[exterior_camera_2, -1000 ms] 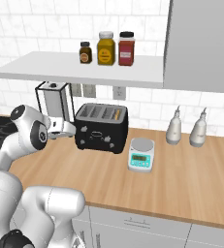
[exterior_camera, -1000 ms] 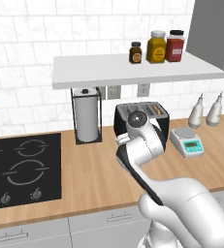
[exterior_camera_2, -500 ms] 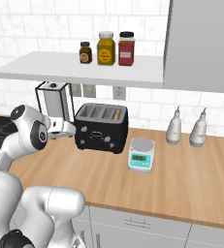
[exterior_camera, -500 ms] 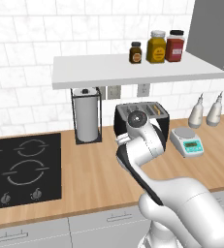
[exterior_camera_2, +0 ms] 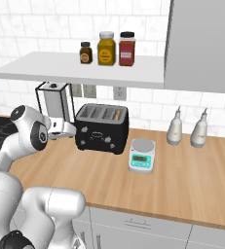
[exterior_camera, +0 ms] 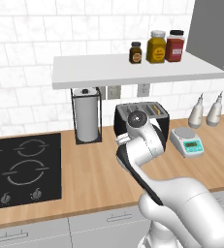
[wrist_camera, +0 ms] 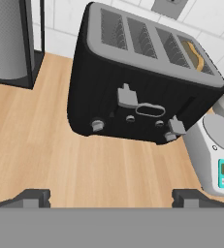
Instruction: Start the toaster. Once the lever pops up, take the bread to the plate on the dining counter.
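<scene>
In the hand view the gripper (wrist_camera: 111, 197) has its two dark fingertips (wrist_camera: 28, 197) spread as wide as they go, with nothing between them but bare wooden countertop (wrist_camera: 45, 160). Just beyond them stands the black four-slot toaster (wrist_camera: 142, 85), its control face turned toward the hand and its long axis running left to right across the fingers' line of approach. On that face sit two grey levers: the left lever (wrist_camera: 127, 96) rides high, while the right lever (wrist_camera: 177, 126) sits lower, below the far-right slot where the tan bread slice (wrist_camera: 194, 54) pokes out. Judging from this, the lever serving the bread lies ahead and to the right of the fingers and is already pressed down, so the hand must wait for it to pop up. The white kitchen scale (wrist_camera: 217, 155) stands right beside the toaster on that side. From the right base view the gripper (exterior_camera_2: 67, 129) hangs just left of the toaster (exterior_camera_2: 102, 128), near but not touching.
</scene>
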Controlling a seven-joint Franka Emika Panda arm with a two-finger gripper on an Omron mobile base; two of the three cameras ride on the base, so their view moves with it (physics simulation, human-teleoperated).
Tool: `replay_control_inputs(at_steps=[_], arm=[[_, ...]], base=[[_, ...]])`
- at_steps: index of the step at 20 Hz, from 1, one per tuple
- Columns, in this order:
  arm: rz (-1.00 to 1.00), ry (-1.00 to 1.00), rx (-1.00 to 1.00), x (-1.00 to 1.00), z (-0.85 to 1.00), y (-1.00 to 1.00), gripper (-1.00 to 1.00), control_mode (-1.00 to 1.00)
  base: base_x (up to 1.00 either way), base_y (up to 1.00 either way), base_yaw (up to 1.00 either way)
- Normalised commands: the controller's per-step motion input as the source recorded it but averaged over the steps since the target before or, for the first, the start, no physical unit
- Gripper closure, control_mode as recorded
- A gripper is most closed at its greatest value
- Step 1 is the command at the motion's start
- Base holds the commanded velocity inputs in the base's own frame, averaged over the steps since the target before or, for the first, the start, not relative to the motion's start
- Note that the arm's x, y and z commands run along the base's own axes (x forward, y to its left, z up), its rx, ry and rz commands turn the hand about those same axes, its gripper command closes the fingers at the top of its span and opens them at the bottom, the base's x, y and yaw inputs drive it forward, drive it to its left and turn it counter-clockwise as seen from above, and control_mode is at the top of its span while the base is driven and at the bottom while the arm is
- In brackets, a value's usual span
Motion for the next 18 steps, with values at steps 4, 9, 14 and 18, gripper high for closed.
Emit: replay_control_inputs(at_steps=[4, 9, 14, 18], arm=[[0.00, 0.00, 0.00, 0.00, 0.00, 0.00, -1.00, -1.00], [0.00, 0.00, 0.00, 0.00, 0.00, 0.00, -1.00, -1.00], [0.00, 0.00, 0.00, 0.00, 0.00, 0.00, -1.00, -1.00], [0.00, 0.00, 0.00, 0.00, 0.00, 0.00, -1.00, -1.00]], base=[[0.00, 0.00, 0.00], [0.00, 0.00, 0.00], [0.00, 0.00, 0.00], [0.00, 0.00, 0.00]])
